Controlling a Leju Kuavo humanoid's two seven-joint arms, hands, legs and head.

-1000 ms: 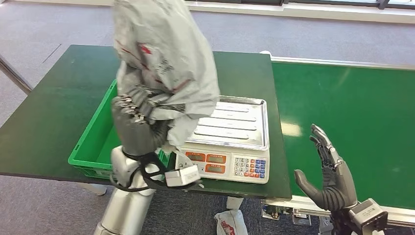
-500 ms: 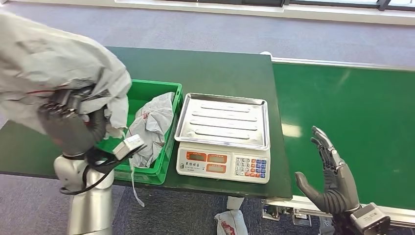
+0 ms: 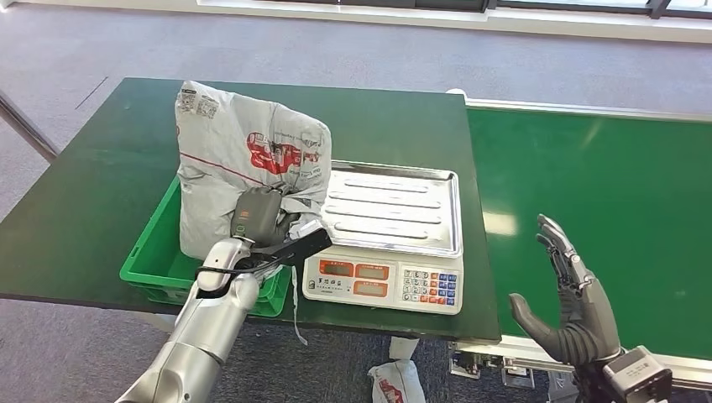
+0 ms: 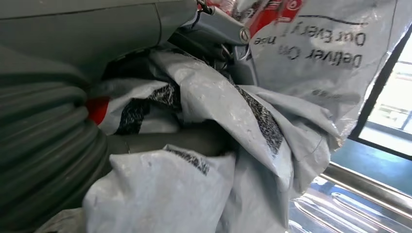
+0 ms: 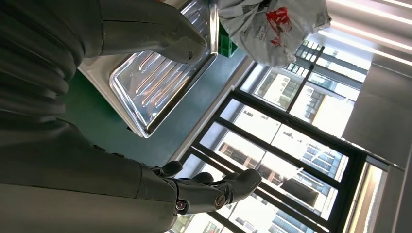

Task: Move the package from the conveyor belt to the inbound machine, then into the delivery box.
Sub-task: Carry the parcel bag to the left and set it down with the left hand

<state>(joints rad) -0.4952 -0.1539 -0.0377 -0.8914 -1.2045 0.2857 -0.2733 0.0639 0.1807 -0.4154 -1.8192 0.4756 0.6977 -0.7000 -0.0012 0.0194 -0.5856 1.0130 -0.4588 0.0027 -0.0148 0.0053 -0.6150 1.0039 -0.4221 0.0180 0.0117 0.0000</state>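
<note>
Grey carpet surrounded a dark green table [image 3: 101, 193] that carried a green delivery box [image 3: 159, 260] and a scale [image 3: 390, 243] with a steel pan, next to a bright green conveyor belt [image 3: 604, 210]. The package [image 3: 243, 168], a crumpled grey mailer bag, stood roughly upright with its long axis vertical and its lower end down in the delivery box, rising above the left hand's fingers. The left hand [image 3: 260, 217] gripped the package low on the side facing the robot, fingers closed into the bunched plastic. On the mailer, a red graphic and a white label at an upper corner were visible; in the left wrist view the print read "Deliver On" and "Our Every". Whether the box held anything besides the package could not be told. The right hand [image 3: 571, 306] held nothing, fingers spread and pointing up, over the near edge of the conveyor belt.
</note>
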